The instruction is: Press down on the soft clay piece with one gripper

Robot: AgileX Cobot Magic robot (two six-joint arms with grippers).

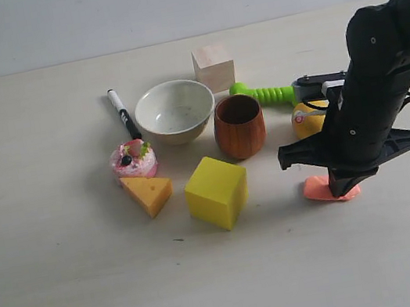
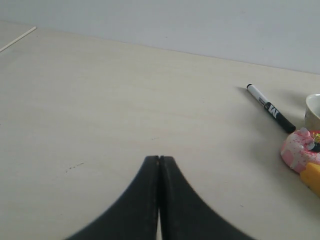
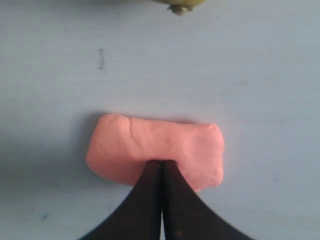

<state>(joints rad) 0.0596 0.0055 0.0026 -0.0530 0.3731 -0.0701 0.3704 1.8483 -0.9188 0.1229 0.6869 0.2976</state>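
The soft clay piece (image 3: pixel 155 145), a flat salmon-pink lump, lies on the table; in the exterior view the soft clay piece (image 1: pixel 318 189) peeks out under the black right arm. My right gripper (image 3: pixel 161 162) is shut, its joined tips resting on the near part of the clay from above. In the exterior view the right gripper (image 1: pixel 345 191) points straight down onto it. My left gripper (image 2: pixel 159 158) is shut with nothing in it, over bare table, and is out of the exterior view.
Left of the clay stand a yellow cube (image 1: pixel 217 192), a brown wooden cup (image 1: pixel 239 126), a white bowl (image 1: pixel 175 111), a cheese wedge (image 1: pixel 148 193), a pink toy cake (image 1: pixel 134 160) and a marker (image 1: pixel 123 114). A lemon (image 1: pixel 308 118), a green-handled tool (image 1: pixel 264 94) and a wooden block (image 1: pixel 214 67) lie behind.
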